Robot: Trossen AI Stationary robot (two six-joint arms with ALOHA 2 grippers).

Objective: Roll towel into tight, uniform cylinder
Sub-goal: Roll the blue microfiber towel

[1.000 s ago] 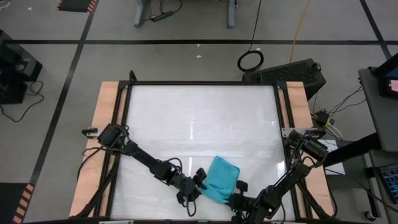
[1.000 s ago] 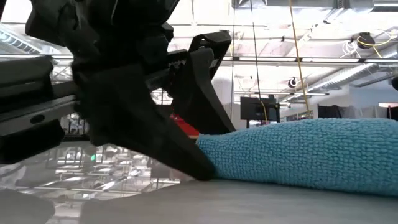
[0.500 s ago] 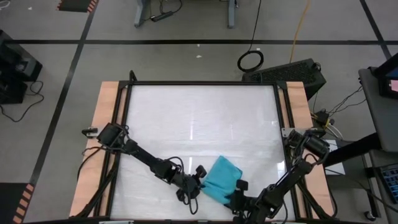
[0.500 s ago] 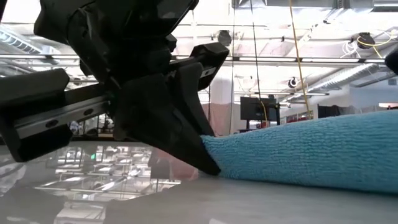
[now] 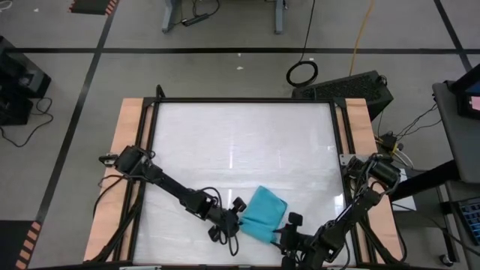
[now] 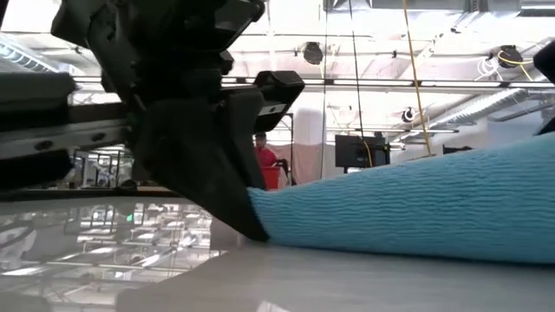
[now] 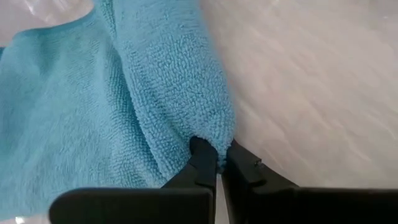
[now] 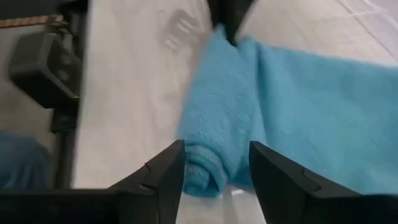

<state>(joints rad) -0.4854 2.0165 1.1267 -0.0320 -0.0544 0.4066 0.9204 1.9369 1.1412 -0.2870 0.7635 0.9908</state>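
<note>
The turquoise towel [image 5: 262, 212] lies on the white tabletop [image 5: 225, 150] near its front edge, with one edge rolled into a thick ridge [image 7: 174, 81]. My left gripper [image 7: 216, 149] is shut on one end of that ridge and shows large in the low view [image 6: 251, 227]. My right gripper [image 8: 214, 163] is open at the ridge's other end [image 8: 205, 171]. Its two fingers stand on either side of that end, apart from the cloth. In the high view the left gripper [image 5: 237, 214] and the right gripper [image 5: 288, 226] flank the towel. My left gripper pinches the tip of the rolled ridge [image 7: 217, 134] between its two fingers, several layers bunched together. The fingers slant down from the table's left and lie along the roll. The pinched tip [image 6: 264, 227] sits at the tabletop, and the rest of the towel lies on the table.
Wooden strips [image 5: 127, 150] and a dark frame border the tabletop left and right. The table's far half shows bare white. Both arms [image 5: 172, 191] reach in low from the middle of the table's left and right sides. A person in red [image 6: 264, 165] stands far back in the room.
My left gripper has shut on the end of the towel's rolled ridge and has tipped more steeply downward. The pinched end has slid a little toward the table's left. My right gripper has risen slightly at the other end.
</note>
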